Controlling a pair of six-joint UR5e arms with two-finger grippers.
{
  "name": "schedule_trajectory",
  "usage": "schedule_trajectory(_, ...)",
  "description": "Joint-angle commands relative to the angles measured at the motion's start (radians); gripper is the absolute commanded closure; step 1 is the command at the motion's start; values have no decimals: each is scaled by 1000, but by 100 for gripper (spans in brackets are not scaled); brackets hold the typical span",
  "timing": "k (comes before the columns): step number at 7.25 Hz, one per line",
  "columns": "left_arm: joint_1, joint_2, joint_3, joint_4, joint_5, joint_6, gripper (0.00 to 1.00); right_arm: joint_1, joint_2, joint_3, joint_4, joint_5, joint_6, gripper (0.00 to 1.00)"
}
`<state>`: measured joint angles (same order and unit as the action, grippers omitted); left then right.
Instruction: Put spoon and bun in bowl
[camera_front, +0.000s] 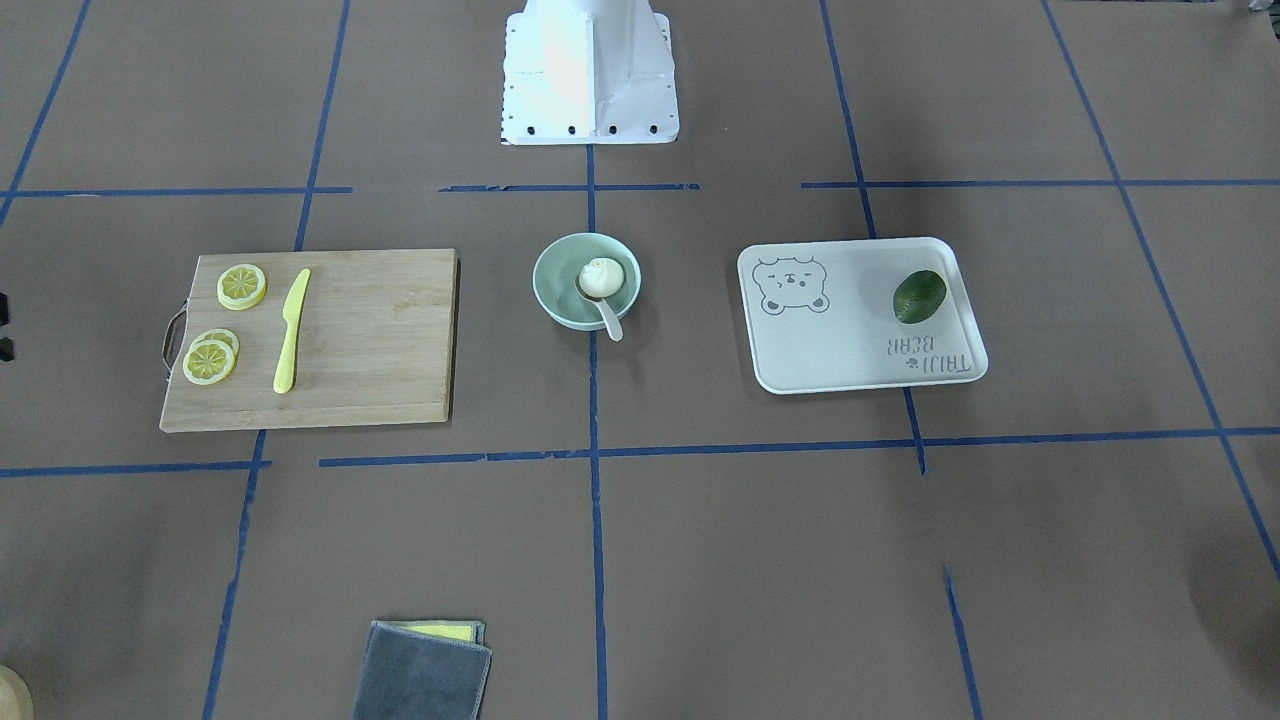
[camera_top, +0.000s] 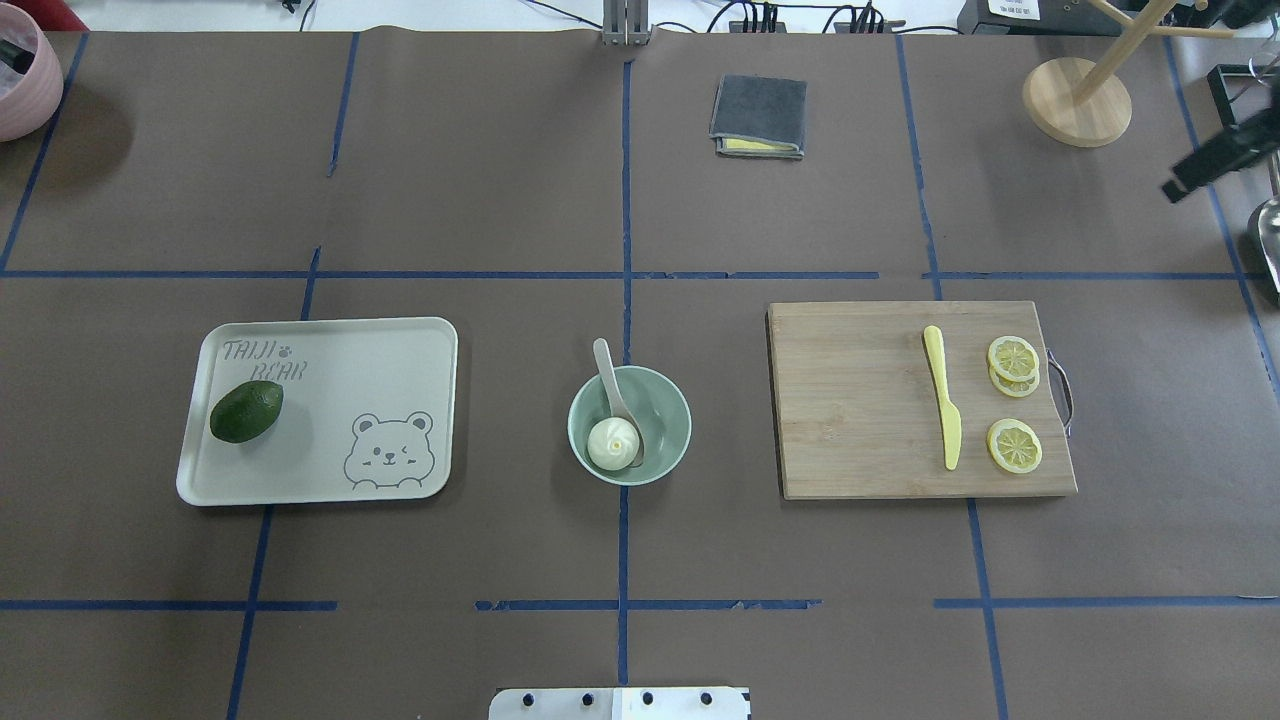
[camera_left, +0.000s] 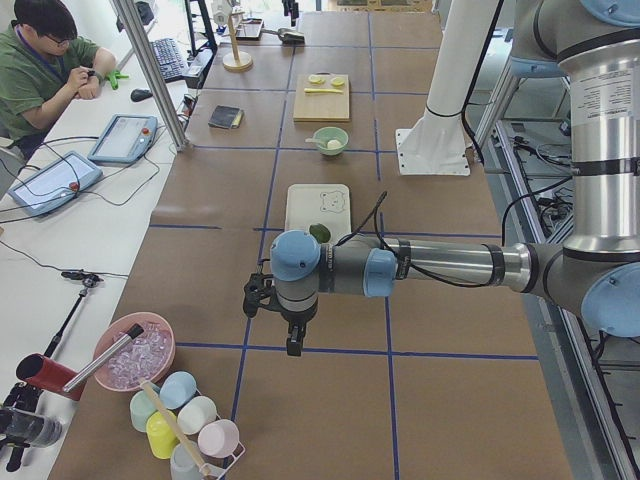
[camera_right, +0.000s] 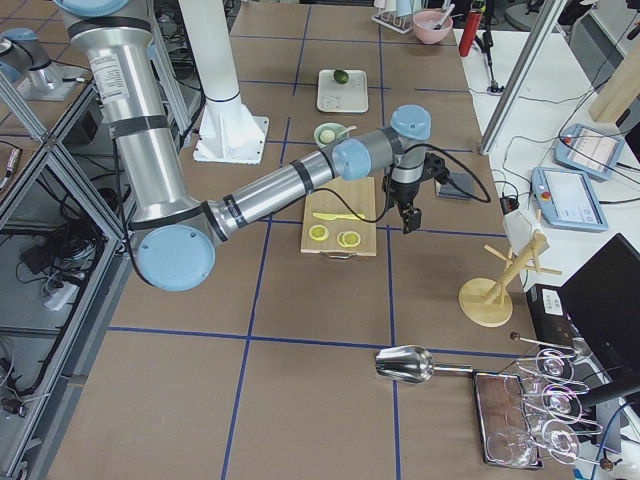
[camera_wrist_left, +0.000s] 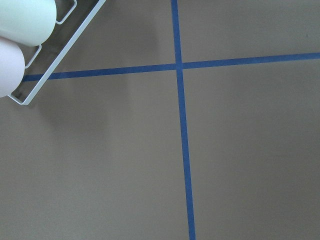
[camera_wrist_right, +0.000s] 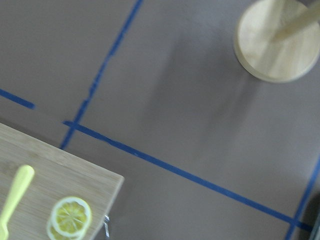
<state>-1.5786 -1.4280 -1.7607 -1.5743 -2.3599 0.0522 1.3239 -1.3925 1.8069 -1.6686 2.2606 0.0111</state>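
Observation:
The mint-green bowl (camera_top: 668, 400) stands at the table's middle, also in the front view (camera_front: 556, 300). The white pleated bun (camera_top: 613, 444) (camera_front: 603, 277) lies inside it. The cream spoon (camera_top: 606, 368) (camera_front: 610, 322) rests in the bowl with its scoop beside the bun and its handle over the rim. My left gripper (camera_left: 291, 345) hangs above bare table far from the bowl, near the cup rack; I cannot tell its state. My right gripper (camera_right: 408, 220) hangs above the table beyond the cutting board; only a dark part shows at the overhead view's right edge (camera_top: 1215, 160), state unclear.
A cream bear tray (camera_top: 330, 480) holds an avocado (camera_top: 246, 411). A wooden cutting board (camera_top: 850, 420) carries a yellow knife (camera_top: 944, 405) and lemon slices (camera_top: 1014, 445). A folded grey cloth (camera_top: 759, 116), a wooden stand (camera_top: 1077, 100) and a cup rack (camera_left: 185, 420) stand at the table's edges.

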Motion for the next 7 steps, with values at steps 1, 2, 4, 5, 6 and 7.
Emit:
schedule_trajectory(1,-1,1,-3,0,1,0,0,125,-227,-9,32,25,-60,0)
schedule_trajectory(2,0,0,-3,0,1,0,0,176,-287,-11,33,22,-60,0)
schedule_trajectory(4,0,0,-3,-7,-1,1,0,207,-309,-6,33,34,-57,0)
schedule_trajectory(5,0,0,-6,-12,-1,3,0,206,-309,-6,33,31,-59,0)
schedule_trajectory(6,2,0,-6,-10,-1,1,0,206,-309,-6,33,34,-57,0)
schedule_trajectory(7,2,0,-6,-7,-2,1,0,207,-310,-7,33,37,-57,0)
